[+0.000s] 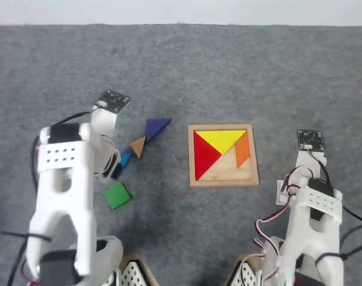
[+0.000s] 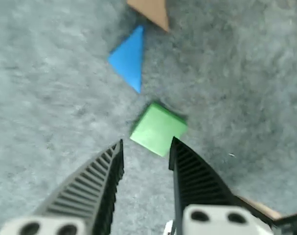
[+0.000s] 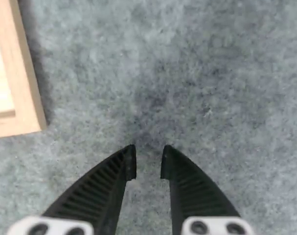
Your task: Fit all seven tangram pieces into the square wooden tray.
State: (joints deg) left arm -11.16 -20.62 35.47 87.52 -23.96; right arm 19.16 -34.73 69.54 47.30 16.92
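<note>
Left gripper point(image 2: 147, 143), jaws apart, hovers at the green square point(image 2: 158, 127); right gripper point(image 3: 148, 149), narrowly parted, hangs beside the wooden tray point(image 3: 28, 88).

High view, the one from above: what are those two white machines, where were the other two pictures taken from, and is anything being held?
They are two robot arms, left arm and right arm, seen by a fixed camera above a grey table. The other pictures come from a camera on each wrist, looking past its black gripper. A wooden tray holds a yellow triangle, a red triangle and an orange piece. Loose near the left arm: a green square, a light blue triangle, a tan triangle, a dark blue triangle. The left gripper is open by the green square; the right gripper is open beside the tray. Nothing is held.
</note>
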